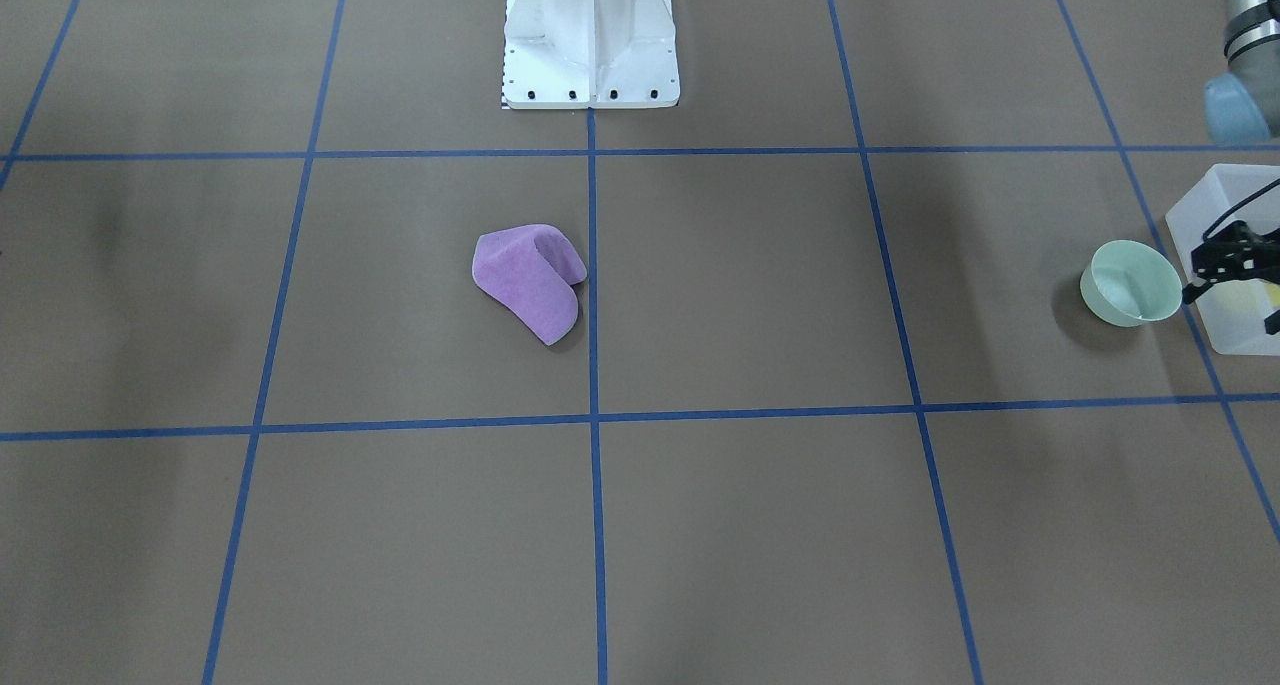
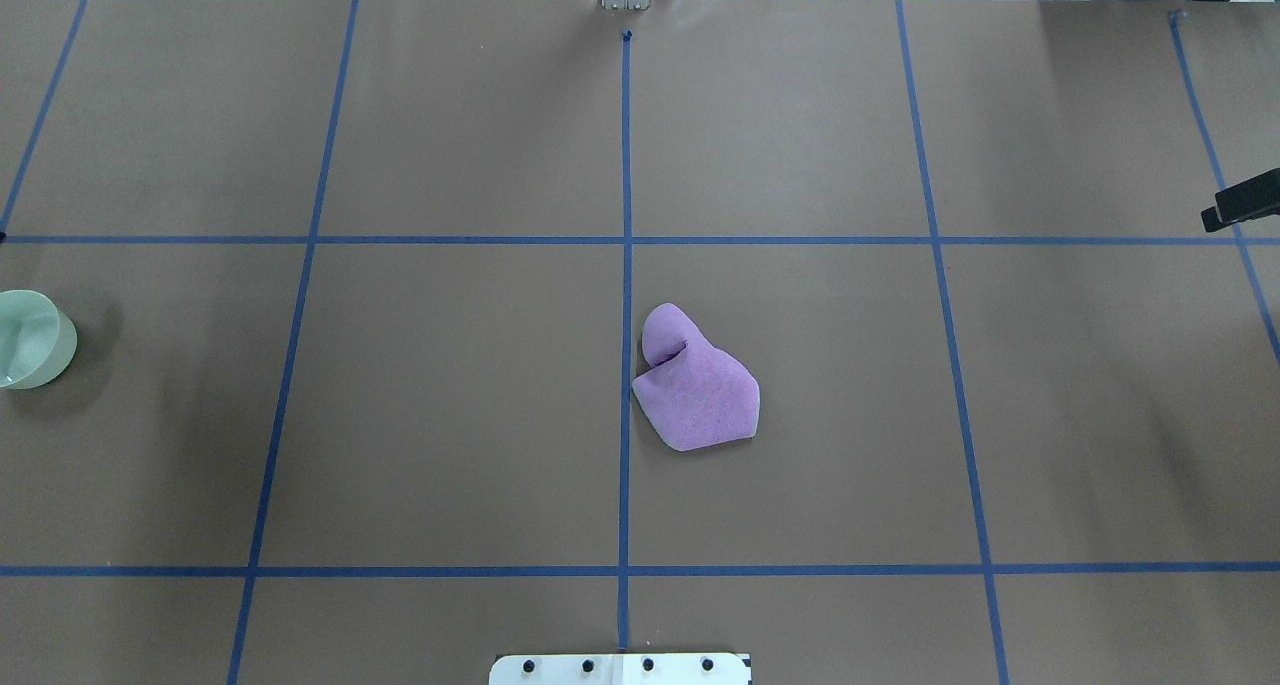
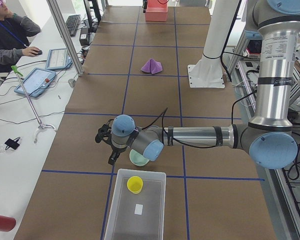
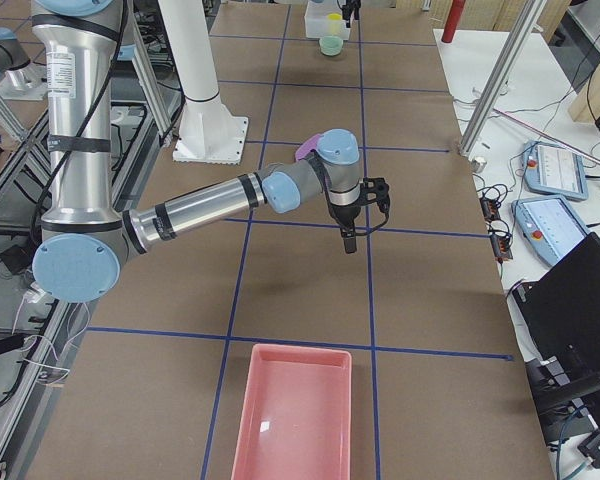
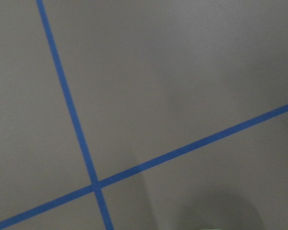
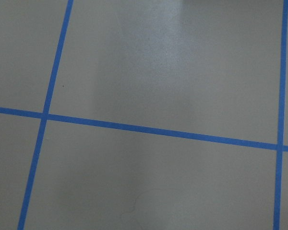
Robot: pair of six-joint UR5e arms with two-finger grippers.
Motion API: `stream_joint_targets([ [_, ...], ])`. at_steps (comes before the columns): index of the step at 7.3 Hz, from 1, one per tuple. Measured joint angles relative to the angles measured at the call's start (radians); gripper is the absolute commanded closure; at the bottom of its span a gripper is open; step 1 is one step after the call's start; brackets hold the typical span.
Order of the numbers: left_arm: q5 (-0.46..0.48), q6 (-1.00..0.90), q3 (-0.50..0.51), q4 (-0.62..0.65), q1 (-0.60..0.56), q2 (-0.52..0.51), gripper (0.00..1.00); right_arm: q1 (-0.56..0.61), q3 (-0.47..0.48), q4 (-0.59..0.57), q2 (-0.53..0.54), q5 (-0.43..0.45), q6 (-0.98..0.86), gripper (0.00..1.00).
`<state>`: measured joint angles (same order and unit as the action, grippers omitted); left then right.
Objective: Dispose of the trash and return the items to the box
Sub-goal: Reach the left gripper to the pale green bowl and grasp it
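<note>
The frosted white box (image 3: pixel 151 220) stands at the table's left end and holds the small yellow cup (image 3: pixel 135 184); it also shows in the front-facing view (image 1: pixel 1225 200). A pale green bowl (image 1: pixel 1132 283) sits on the table just beside the box. A crumpled purple cloth (image 2: pixel 697 385) lies near the table's middle. My left gripper (image 1: pixel 1232 305) hovers open and empty by the bowl and the box's near wall. My right gripper (image 2: pixel 1240 205) hangs above bare table at the right side, and it is open.
A pink tray (image 4: pixel 292 410) stands at the table's right end. The white robot base (image 1: pixel 590 35) stands at the middle of the robot's edge. Both wrist views show only brown table and blue tape lines. An operator (image 3: pixel 10 35) sits at a side desk.
</note>
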<state>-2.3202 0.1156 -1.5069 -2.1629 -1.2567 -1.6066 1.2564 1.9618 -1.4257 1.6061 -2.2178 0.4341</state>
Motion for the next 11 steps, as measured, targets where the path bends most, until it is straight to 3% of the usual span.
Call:
stream_joint_targets([
  [3,0.023,-0.043,0.036,-0.026,0.082,0.003,0.08,-0.001,-0.002,0.001,-0.001,0.001,0.0,0.0],
  [9,0.004,-0.447,0.081,-0.048,0.083,0.055,0.07,-0.002,-0.003,0.001,-0.003,0.002,0.0,0.0],
  [11,0.0,-0.462,0.086,-0.049,0.086,0.064,0.26,-0.002,-0.003,0.001,-0.003,0.003,0.0,0.0],
])
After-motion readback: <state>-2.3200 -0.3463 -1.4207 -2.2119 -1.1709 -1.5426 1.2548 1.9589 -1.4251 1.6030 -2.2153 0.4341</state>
